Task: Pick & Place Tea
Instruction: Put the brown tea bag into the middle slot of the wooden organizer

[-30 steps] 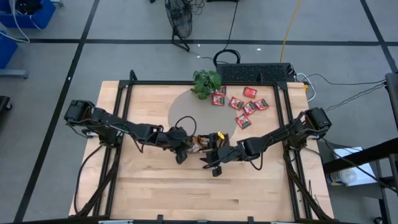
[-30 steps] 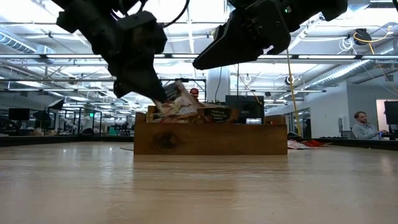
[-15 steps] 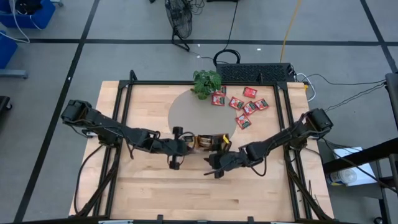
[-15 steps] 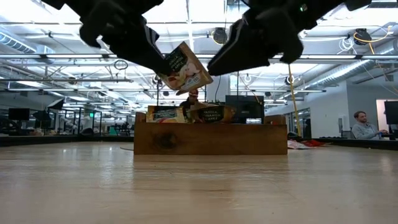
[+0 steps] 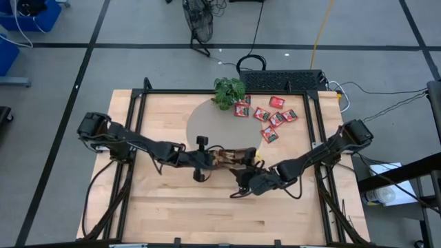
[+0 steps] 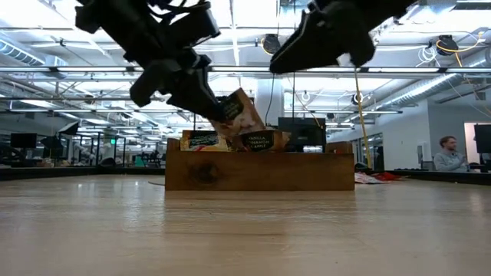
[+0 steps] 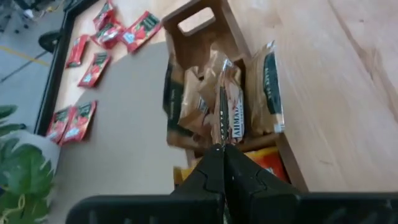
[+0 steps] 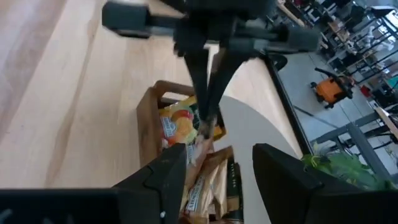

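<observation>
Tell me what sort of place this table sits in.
Probably a large open robotics lab or workshop: exposed ceiling beams and pipes, a person at a desk far behind, and taped lines on the grey floor around the wooden table.

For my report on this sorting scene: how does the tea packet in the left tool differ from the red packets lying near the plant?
The held packet is shiny brown and stands on edge, pinched by the shut left tool over the wooden tray. The red packets lie flat on the table. The held packet is among other packets in the tray; the red ones are scattered loose, untouched by either tool. Both are small, flat tea packets.
</observation>
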Tool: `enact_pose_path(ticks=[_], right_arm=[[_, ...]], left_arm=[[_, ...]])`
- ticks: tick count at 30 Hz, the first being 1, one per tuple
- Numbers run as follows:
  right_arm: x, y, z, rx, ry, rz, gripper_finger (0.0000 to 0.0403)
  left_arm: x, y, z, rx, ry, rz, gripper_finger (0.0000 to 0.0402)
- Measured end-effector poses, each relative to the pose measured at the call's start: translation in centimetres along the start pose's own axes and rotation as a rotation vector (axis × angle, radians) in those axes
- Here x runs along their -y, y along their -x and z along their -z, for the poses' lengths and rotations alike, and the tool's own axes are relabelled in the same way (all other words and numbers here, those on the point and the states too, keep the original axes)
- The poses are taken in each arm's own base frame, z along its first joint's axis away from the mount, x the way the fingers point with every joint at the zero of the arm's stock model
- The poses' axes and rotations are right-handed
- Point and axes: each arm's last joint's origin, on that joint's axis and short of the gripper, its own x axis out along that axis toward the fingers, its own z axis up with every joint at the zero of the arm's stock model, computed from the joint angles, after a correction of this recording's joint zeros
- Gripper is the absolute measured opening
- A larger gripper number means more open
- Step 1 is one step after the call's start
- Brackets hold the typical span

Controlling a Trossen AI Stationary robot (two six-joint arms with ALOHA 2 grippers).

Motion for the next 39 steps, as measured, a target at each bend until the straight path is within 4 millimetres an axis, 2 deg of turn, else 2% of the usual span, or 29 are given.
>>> enact_pose_path(ticks=[6,9,16,20,27,39], right_arm=[[1.2,1.3,-0.4,0.033,-0.046,0.026,0.0169],[1.6,1.8,0.3,0.044,-0.072,0.025,0.0169],[1.5,1.9,1.9,0.077,-0.106,0.029,0.0169],[1.3,1.8,2.4,0.076,-0.102,0.029,0.0169],[1.3,1.8,2.6,0.076,-0.094,0.030,0.0169],[1.3,1.8,2.7,0.070,-0.086,0.029,0.0169]], left_arm=[[0.1,-1.4,-1.4,-0.066,-0.060,0.016,0.0001],[0.2,-2.5,-2.0,-0.110,-0.075,0.026,0.0001],[0.5,-4.9,-1.7,-0.230,-0.106,0.058,0.0001],[0.3,-5.5,-1.9,-0.231,-0.057,0.064,0.0007],[-0.1,-4.9,-2.8,-0.202,0.034,0.049,0.0054],[-0.6,-4.2,-3.7,-0.251,0.127,0.078,0.0176]])
